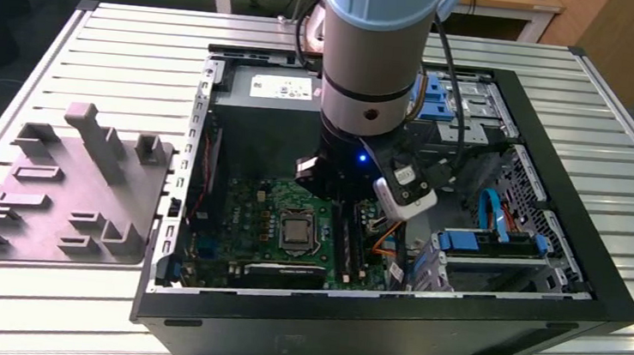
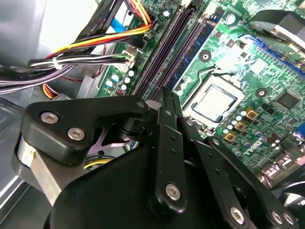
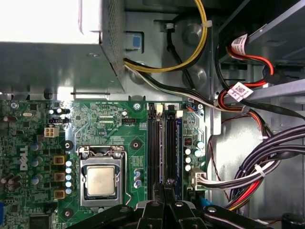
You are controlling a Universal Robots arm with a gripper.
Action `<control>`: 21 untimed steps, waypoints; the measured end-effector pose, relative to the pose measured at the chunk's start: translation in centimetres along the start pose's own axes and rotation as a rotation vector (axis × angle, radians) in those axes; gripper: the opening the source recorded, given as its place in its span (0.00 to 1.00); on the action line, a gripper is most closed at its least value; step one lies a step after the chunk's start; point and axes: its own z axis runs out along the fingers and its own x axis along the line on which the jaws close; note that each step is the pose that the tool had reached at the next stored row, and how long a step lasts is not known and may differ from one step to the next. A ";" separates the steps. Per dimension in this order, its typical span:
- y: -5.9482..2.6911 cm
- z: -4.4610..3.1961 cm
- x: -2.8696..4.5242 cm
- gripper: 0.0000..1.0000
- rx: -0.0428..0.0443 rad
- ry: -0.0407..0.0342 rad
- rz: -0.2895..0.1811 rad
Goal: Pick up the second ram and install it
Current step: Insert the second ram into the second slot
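- Gripper (image 3: 165, 185), fingers pressed together with nothing visible between them, hangs low over the memory slots (image 3: 153, 143) on the motherboard (image 3: 109, 119).
- Whether the second ram is already seated, I cannot tell.

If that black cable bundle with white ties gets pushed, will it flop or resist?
The black cable bundle probably bends easily, since it already curves. It likely springs back, as white ties bind its strands. Plugged into the green motherboard, it shouldn't travel far.

Green motherboard (image 3: 109, 119); black tool (image 2: 167, 95); grey parts tray (image 1: 56, 211)
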 end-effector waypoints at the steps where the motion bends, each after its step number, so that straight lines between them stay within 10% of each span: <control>1: 0.01 0.05 0.00 0.11 -0.0014 -0.0003 0.000; 21: -0.03 0.94 0.07 0.11 -0.0164 -0.0018 0.000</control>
